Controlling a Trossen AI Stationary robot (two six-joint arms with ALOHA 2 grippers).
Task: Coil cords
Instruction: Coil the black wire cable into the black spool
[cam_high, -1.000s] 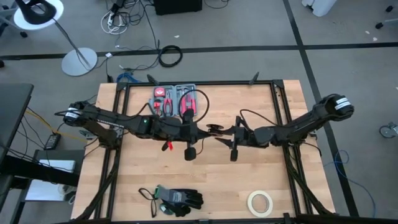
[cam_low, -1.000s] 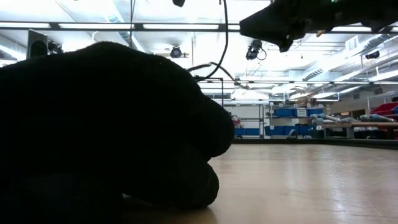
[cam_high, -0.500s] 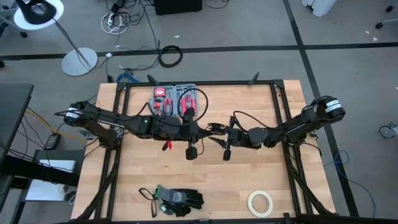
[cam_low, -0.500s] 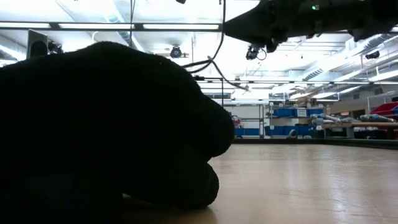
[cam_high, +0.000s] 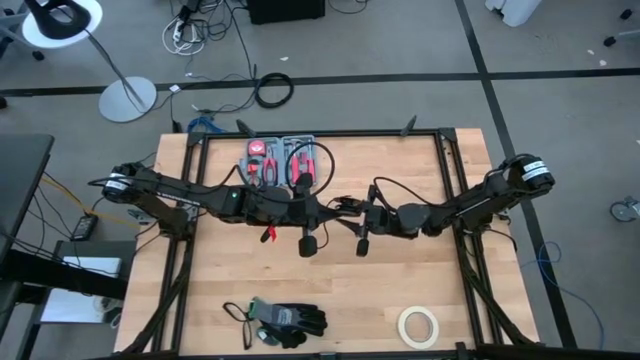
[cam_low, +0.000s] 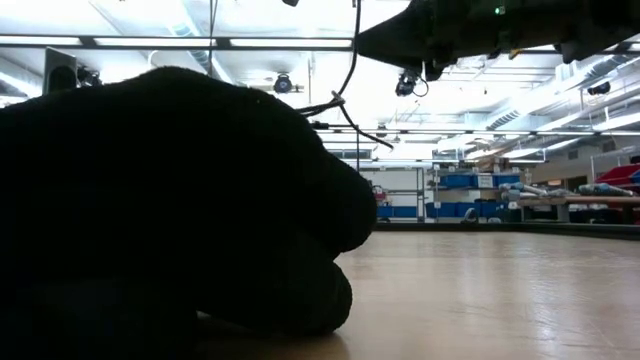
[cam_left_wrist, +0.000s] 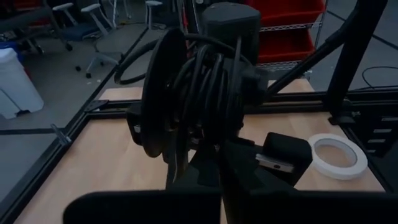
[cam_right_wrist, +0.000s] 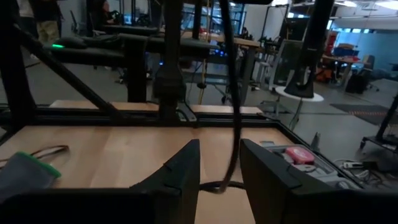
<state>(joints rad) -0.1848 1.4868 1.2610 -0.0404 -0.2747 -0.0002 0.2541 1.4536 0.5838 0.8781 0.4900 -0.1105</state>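
The wooden bench fills the middle of the high view, with a black frame around it. Two dark arms reach in from the sides and meet above the middle.

The left gripper has its jaws shut, with a wound bundle of black cord in front of them (in the left wrist view the loops sit side by side like thread on a spool). The cord is up in the air over the middle of the bench, between the two arms.

The right gripper is just beside the left one. Its jaws are apart, and a loose strand of the cord hangs down between them. I cannot tell if they touch it.

A tray of tools with red handles lies near the far edge. Black gloves lie near the front edge, and in the low view they block the left part of the picture. A white roll of tape lies near the front right corner, well apart from the gloves.
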